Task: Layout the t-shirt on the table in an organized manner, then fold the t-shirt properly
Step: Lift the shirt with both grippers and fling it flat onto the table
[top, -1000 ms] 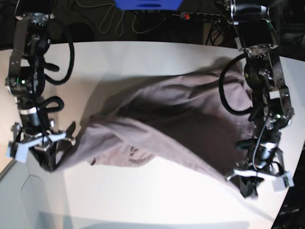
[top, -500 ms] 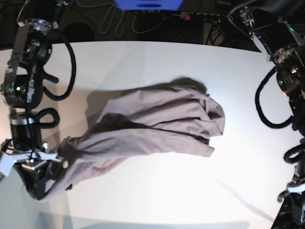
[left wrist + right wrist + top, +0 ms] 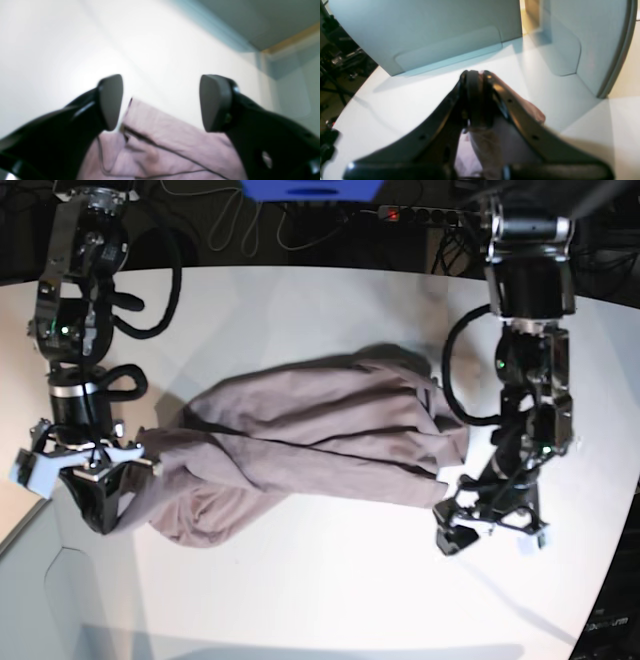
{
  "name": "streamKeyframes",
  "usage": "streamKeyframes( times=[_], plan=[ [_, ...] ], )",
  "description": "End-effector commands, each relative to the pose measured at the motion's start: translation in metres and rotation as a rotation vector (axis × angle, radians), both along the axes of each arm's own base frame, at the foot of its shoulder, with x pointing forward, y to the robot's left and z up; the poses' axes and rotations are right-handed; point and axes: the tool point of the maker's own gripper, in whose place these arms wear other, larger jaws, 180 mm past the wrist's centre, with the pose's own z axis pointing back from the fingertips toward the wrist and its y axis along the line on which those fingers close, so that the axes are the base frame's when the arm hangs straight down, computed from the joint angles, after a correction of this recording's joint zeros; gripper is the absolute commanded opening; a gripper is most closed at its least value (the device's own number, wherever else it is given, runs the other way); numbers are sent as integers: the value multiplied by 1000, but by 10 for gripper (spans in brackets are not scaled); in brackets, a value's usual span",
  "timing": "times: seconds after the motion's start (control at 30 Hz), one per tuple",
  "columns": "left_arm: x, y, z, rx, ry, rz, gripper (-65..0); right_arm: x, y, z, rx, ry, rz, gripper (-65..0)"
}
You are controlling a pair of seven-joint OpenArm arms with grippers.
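Note:
The mauve-brown t-shirt (image 3: 310,445) lies crumpled in long folds across the middle of the white table (image 3: 320,590). My right gripper (image 3: 100,498), at the left of the base view, is shut on the shirt's left end. In the right wrist view its jaws (image 3: 475,100) are pressed together, with the shirt's fabric (image 3: 486,147) hanging from them. My left gripper (image 3: 488,532) stands open just off the shirt's right edge, holding nothing. In the left wrist view its pads (image 3: 111,100) are wide apart above the table, with the t-shirt (image 3: 170,145) lying low between them.
Cables and a power strip (image 3: 415,214) lie beyond the table's far curved edge, beside a blue object (image 3: 310,188). A grey panel (image 3: 40,600) borders the table's lower left corner. Grey partition walls (image 3: 425,32) stand close to the right gripper.
My left gripper let go of the shirt's right corner, swung out to the right, then came back open beside the shirt. The stretched shirt fell into a crumpled heap. The right gripper kept its hold.

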Motion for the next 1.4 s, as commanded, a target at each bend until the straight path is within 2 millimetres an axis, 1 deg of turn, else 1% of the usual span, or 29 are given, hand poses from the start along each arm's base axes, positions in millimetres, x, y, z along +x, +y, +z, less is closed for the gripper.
streamKeyframes(
  times=[0.0, 0.03, 0.13, 0.27, 0.37, 0.43, 0.53, 0.63, 0.7, 0.83, 0.9, 1.0, 1.07, 1.13, 1.17, 1.27, 1.37],
  plan=[
    [14, -5, 15, -20, -45, -2, -175, 2, -2, 14, -8, -52, 2, -650],
    [13, -7, 5, -28, -19, -3, -179, 2, -2, 11, -7, -46, -1, -650],
    [9, -10, -14, -44, 35, 0, -178, 3, -3, 5, -4, -28, -2, -650],
    [4, -7, -30, -52, 78, 15, -178, 2, -3, -5, -1, -3, 0, -650],
    [2, -6, -35, -52, 92, 17, -178, 2, -3, -9, 1, 7, 0, -650],
    [-1, -6, -44, -55, 117, 19, -177, 2, -3, -12, 3, 16, -1, -650],
    [-2, -3, -57, -54, 130, 42, -176, 2, -3, -15, 3, 22, -1, -650],
    [-2, 3, -65, -45, 115, 82, -176, 2, -3, -15, 3, 22, -1, -650],
    [-2, -5, -67, -57, 109, 87, -176, 1, -5, -15, 3, 22, -6, -650],
    [0, -8, -66, -63, 105, 85, -176, 1, -3, -15, 3, 24, -1, -650],
    [6, -8, -59, -63, 91, 84, -175, 1, -3, -15, 3, 24, -1, -650],
    [9, -10, -56, -67, 84, 81, -174, 1, -3, -16, 3, 25, -1, -650],
    [10, -17, -56, -78, 82, 77, -174, -1, -3, -19, 3, 35, -1, -650],
    [15, -17, -50, -79, 70, 77, -174, -2, -5, -20, 3, 37, -4, -650],
    [16, -18, -52, -83, 76, 76, -174, -3, -5, -21, 3, 40, -4, -650],
    [14, -26, -66, -99, 124, 72, -174, -4, -5, -22, 3, 43, -6, -650],
    [16, -27, -69, -105, 134, 71, -178, -4, -5, -22, 3, 45, -6, -650]
  ],
)
